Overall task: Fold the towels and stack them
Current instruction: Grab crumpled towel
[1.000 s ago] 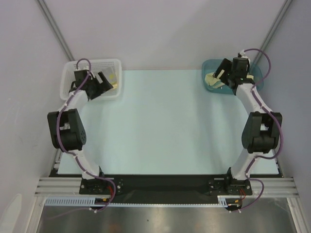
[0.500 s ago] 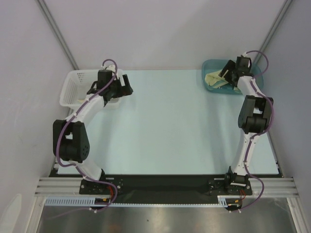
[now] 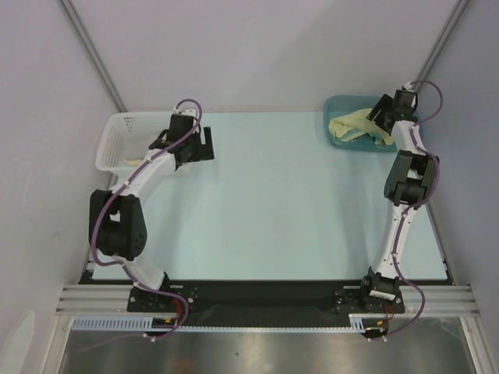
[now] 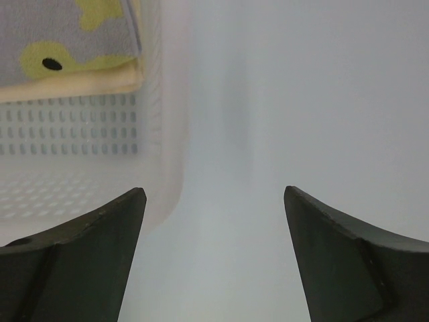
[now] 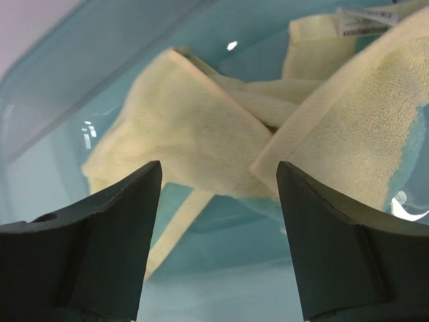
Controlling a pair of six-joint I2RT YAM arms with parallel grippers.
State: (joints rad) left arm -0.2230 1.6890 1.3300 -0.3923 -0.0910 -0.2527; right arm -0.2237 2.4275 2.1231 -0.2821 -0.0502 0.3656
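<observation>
Left claw (image 4: 214,194) is hanging released, jaws apart, over the desk (image 4: 301,100) just beside the white mesh basket (image 4: 80,127), which is holding a grey towel (image 4: 67,27) stacked on a pale yellow towel (image 4: 74,82). Right claw (image 5: 220,168) is hovering released, gripping nothing, above crumpled yellow towels (image 5: 194,134) lying in the teal bin (image 5: 67,74).
</observation>
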